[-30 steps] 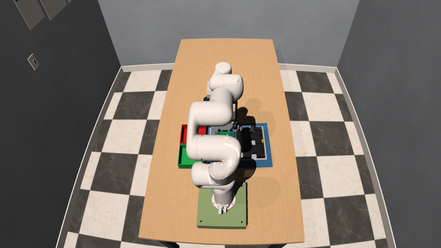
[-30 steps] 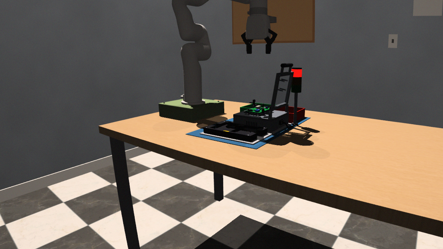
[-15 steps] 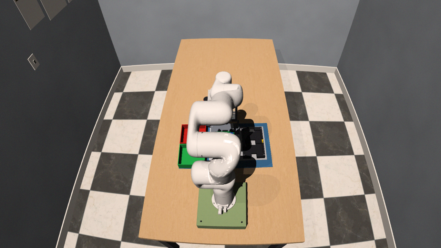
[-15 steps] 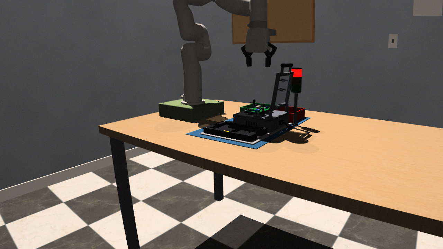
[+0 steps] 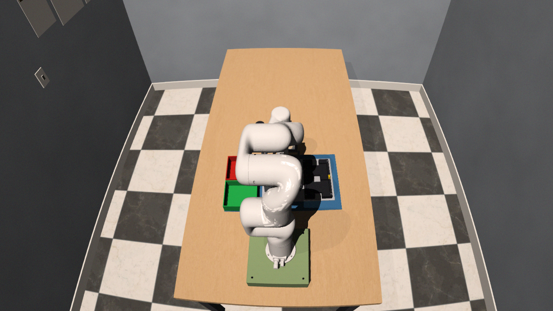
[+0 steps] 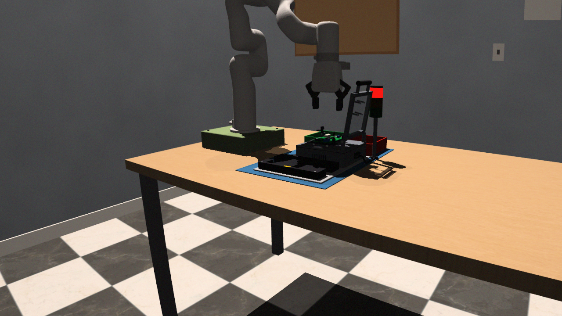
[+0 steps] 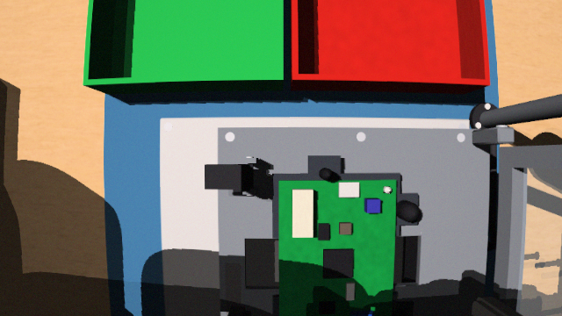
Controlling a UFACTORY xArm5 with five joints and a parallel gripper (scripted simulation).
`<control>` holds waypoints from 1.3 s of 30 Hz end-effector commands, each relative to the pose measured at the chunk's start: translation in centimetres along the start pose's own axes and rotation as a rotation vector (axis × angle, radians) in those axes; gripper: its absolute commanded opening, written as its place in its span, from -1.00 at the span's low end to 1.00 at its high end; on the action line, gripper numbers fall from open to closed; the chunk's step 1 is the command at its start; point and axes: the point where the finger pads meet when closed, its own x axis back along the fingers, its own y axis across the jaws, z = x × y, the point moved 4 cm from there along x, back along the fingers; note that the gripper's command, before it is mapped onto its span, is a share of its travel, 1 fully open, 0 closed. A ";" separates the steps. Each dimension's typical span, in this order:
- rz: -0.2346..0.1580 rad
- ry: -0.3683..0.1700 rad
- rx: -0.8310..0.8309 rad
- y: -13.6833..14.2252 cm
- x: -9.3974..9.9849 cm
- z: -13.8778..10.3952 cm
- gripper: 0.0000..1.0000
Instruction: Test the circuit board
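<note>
Test bench (image 5: pixel 287 77) (image 6: pixel 452 188) with signal light (image 6: pixel 376 101).

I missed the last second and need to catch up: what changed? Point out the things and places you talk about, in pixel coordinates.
The open gripper (image 6: pixel 327 105) descended toward the tester (image 6: pixel 329 155) (image 7: pixel 448 175); nothing was grasped or released. The board (image 6: pixel 328 137) (image 7: pixel 338 215), raised lid (image 6: pixel 347 117) (image 7: pixel 509 219) and red signal light (image 6: pixel 376 92) stayed put.
</note>
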 end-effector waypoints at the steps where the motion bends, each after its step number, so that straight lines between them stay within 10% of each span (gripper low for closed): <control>1: -0.005 0.000 0.000 0.3 -2.4 0.0 1.00; 39: -0.005 0.000 0.000 0.4 -7.7 0.1 1.00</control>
